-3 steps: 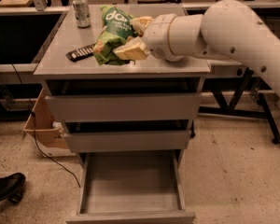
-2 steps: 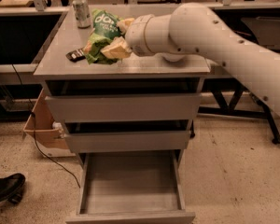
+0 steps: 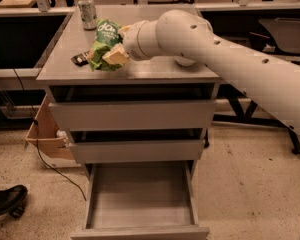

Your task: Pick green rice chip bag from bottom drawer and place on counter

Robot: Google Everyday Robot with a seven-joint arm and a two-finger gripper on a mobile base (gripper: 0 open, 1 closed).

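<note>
The green rice chip bag is held above the grey counter toward its left side. My gripper is at the bag's right side, its pale fingers closed around the bag. The white arm reaches in from the right across the counter. The bottom drawer is pulled out below, and its grey floor holds nothing I can see.
A soda can stands at the counter's back left. A black remote control lies left of the bag. Two shut grey drawers sit above the open one. A cardboard box and a shoe are on the floor at left.
My gripper and the bag have moved left across the counter, and the bag now sits lower, still held above the surface near the black remote control.
</note>
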